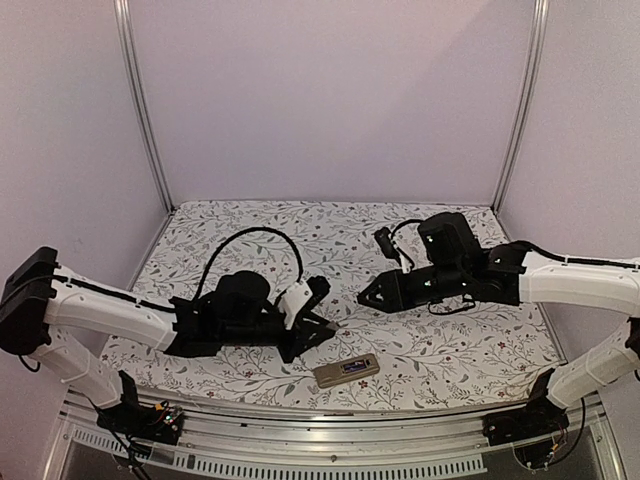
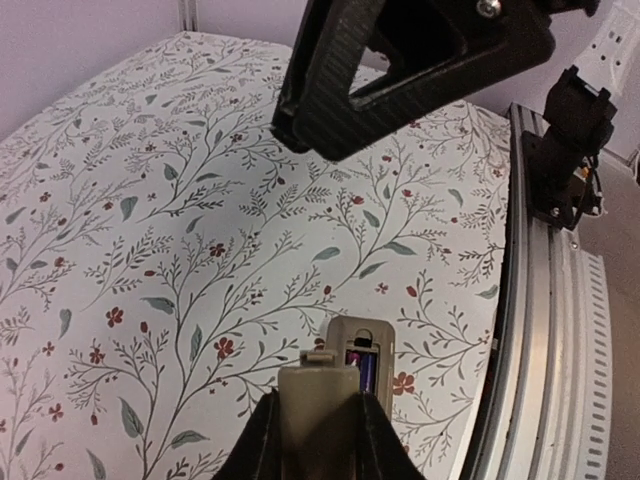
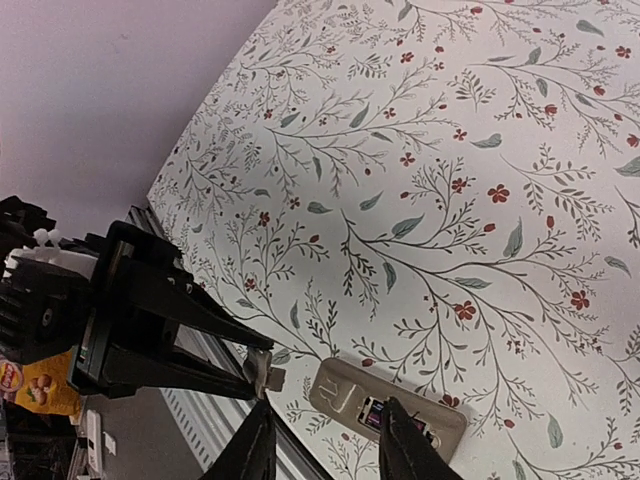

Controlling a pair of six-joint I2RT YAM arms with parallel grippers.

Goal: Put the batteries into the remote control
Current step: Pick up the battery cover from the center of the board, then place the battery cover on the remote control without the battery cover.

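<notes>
The remote control [image 1: 346, 370] lies back-up near the table's front edge. In its recess [image 2: 366, 366] sit the batteries [image 3: 376, 415], showing as a dark purple-blue patch. My left gripper [image 2: 320, 412] is shut on the flat tan-grey cover piece [image 2: 318, 385], holding it just above and to the left of the remote [image 2: 372, 334]. In the top view this gripper [image 1: 322, 326] hovers by the remote's left end. My right gripper [image 3: 326, 450] is open with nothing between its fingers, and hangs over the remote [image 3: 345, 385]. In the top view it [image 1: 366, 296] is behind the remote.
The floral cloth [image 1: 300, 230] covers the table. An aluminium rail [image 2: 545, 330] runs along the front edge, close to the remote. The right arm's base [image 2: 575, 125] stands on that rail. Booth walls close the sides and back.
</notes>
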